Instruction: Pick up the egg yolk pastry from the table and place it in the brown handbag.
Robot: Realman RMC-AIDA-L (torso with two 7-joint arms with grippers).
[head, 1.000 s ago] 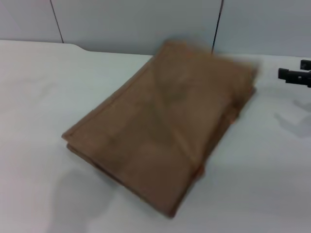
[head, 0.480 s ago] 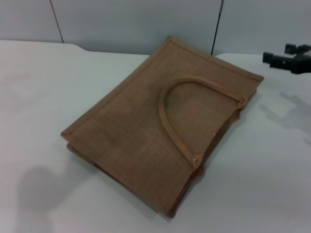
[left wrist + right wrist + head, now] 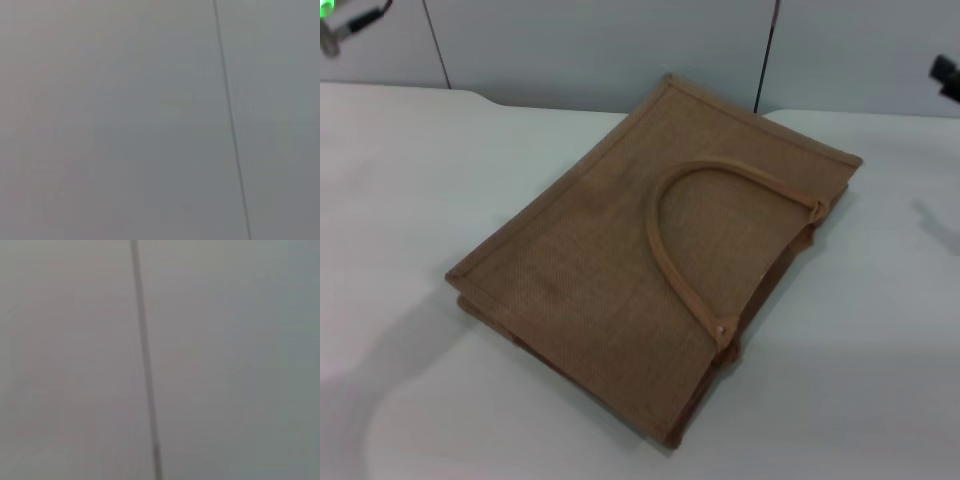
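The brown handbag [image 3: 655, 255] lies flat on the white table [image 3: 400, 200], its lighter strap handle [image 3: 670, 245] curved across the top side. The egg yolk pastry is out of view. A small part of my left gripper [image 3: 342, 27], with a green light, shows at the top left corner of the head view, raised well clear of the bag. Only a dark tip of my right gripper [image 3: 948, 75] shows at the right edge, also raised and apart from the bag. Both wrist views show only a grey wall with a dark seam.
A grey panelled wall [image 3: 600, 50] stands behind the table. The table's far edge curves at the back left [image 3: 470, 95]. Bare tabletop lies to the left, right and front of the bag.
The right gripper has moved up and rightward, almost out of the head view. The left gripper's tip has appeared at the top left. The bag has not moved since half a second ago.
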